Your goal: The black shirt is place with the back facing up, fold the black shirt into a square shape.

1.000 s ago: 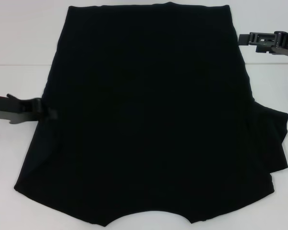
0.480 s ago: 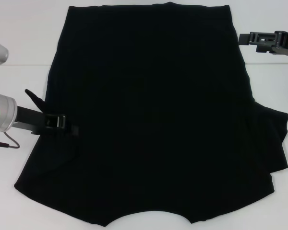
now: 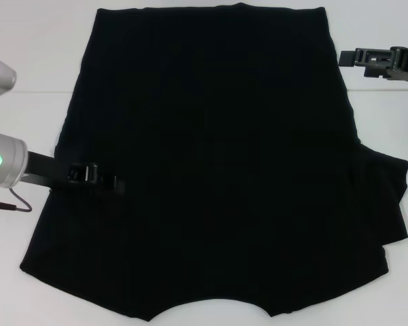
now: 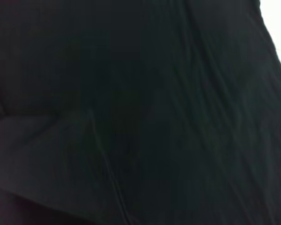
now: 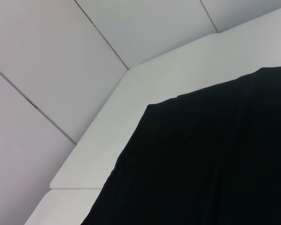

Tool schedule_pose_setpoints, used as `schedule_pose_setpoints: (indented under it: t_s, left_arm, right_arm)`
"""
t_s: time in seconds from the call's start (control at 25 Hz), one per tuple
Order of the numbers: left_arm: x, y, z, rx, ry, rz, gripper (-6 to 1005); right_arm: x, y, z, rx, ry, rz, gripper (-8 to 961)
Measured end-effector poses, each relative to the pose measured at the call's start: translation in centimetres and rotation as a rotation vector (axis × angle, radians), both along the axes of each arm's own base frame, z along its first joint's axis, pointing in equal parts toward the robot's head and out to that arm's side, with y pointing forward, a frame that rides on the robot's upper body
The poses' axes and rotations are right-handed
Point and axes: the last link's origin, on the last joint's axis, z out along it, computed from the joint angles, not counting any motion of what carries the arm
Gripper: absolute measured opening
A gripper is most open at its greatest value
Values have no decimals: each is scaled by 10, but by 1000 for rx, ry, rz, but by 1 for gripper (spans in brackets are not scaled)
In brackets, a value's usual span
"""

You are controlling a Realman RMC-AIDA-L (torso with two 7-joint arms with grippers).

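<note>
1. Since a second ago, left end effector has pushed inward from the shirt's 9 o'clock edge onto the cloth, dragging the left sleeve in; that flap no longer sticks out.
2. Black shirt lies flat, plain side up, covering most of the white counter. Right sleeve is bunched at 3–4 o'clock, not yet folded.
3. Left end effector: black on black, can't tell whether it's clamped on fabric or open.
4. Right end effector hangs off the cloth's edge at 2 o'clock; it's open and empty.
5. Risks, my read: weak pinch drops the sleeve mid-fold; dragging low shifts the whole shirt and skews the square.
</note>
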Motion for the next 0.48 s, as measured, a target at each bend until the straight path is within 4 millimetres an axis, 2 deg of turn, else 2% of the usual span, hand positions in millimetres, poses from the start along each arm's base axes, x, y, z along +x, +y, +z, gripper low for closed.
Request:
schedule_pose_setpoints:
  t_s: [0.28, 0.48]
  left_arm:
    - [-9, -11, 29, 68, -130, -20, 477]
    - [-8, -34, 37, 0, -184, -239, 493]
  right_arm:
    - [1, -1, 0, -3, 3, -4, 944]
    - [1, -4, 4, -34, 10, -2, 943]
